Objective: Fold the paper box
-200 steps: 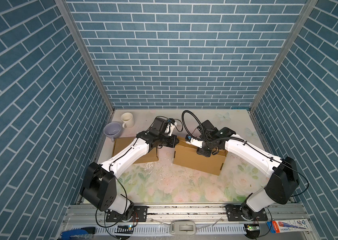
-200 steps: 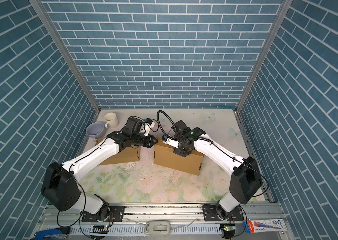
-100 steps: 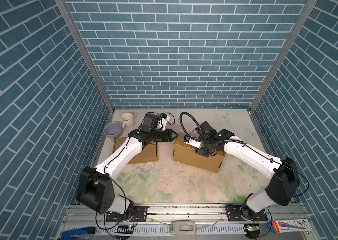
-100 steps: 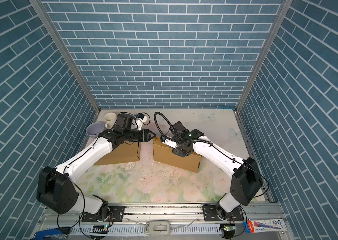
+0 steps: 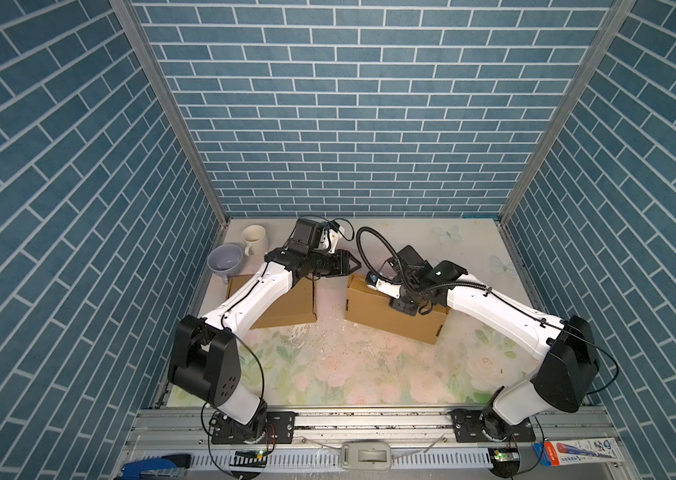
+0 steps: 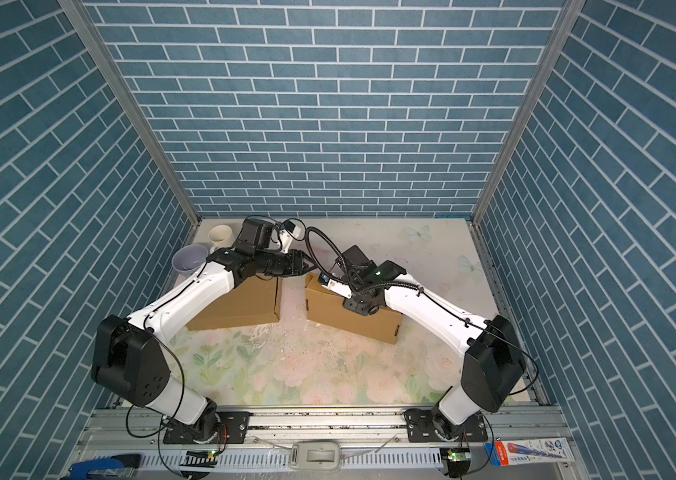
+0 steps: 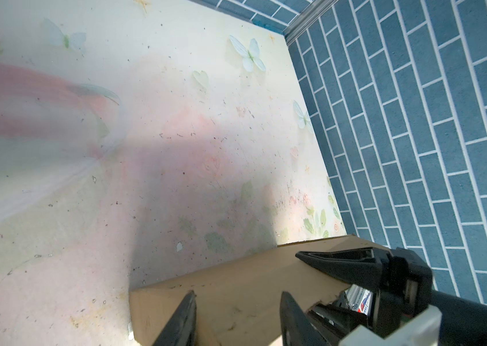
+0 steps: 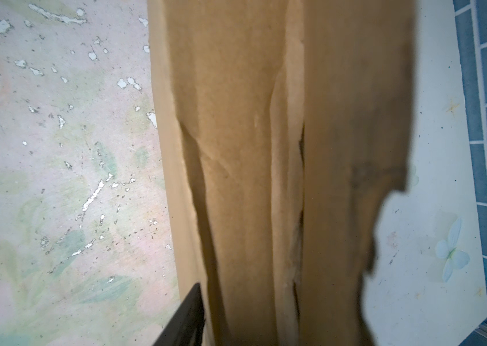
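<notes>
Brown cardboard paper box (image 5: 386,322) sits on the floral table (image 5: 349,374), right of centre in both top views and slightly askew. Its top is folded over, and a rough seam runs along its length in the right wrist view. Right gripper (image 7: 303,283) is on the box's top near its middle, jaws apart with cardboard between them. One finger (image 8: 187,314) lies beside the box's front edge and the other is hidden there, so cannot tell if it clamps the box or only rests on it. Left gripper (image 5: 355,265) hovers above the gap between the boxes, just by the paper box's far left corner, fingers (image 7: 187,317) spread, empty, touching nothing. Second box (image 5: 290,307), same cardboard, lies on the left under the left arm, apart from the paper box. Lavender bowl (image 5: 224,259) and white mug (image 5: 254,239) stand in the far left corner, the bowl just beside the second box's far corner.
</notes>
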Robot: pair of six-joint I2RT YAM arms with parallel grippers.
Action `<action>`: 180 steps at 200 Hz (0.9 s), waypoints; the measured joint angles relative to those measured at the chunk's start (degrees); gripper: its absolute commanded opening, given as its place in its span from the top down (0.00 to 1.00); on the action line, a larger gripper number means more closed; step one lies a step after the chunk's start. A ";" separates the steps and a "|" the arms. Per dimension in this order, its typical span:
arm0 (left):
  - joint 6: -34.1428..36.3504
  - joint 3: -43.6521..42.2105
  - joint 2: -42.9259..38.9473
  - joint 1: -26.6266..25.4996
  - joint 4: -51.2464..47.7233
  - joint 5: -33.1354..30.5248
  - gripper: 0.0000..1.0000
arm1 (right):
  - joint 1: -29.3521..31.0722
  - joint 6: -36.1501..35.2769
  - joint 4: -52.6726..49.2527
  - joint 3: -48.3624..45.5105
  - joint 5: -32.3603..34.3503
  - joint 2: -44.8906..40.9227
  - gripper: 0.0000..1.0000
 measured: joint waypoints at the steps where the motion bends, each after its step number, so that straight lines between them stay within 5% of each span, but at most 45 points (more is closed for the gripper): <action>1: 0.04 -0.04 0.00 0.00 -0.04 0.02 0.54 | 0.00 0.00 0.02 0.00 0.00 0.00 0.52; 101: 5.22 -4.85 -0.24 0.02 0.61 2.10 0.60 | 0.26 0.00 0.55 -0.59 0.28 -0.04 0.37; 180: 6.75 -8.79 -2.54 1.62 -1.09 1.31 0.58 | 0.26 -0.02 0.42 -1.64 0.09 -0.04 0.35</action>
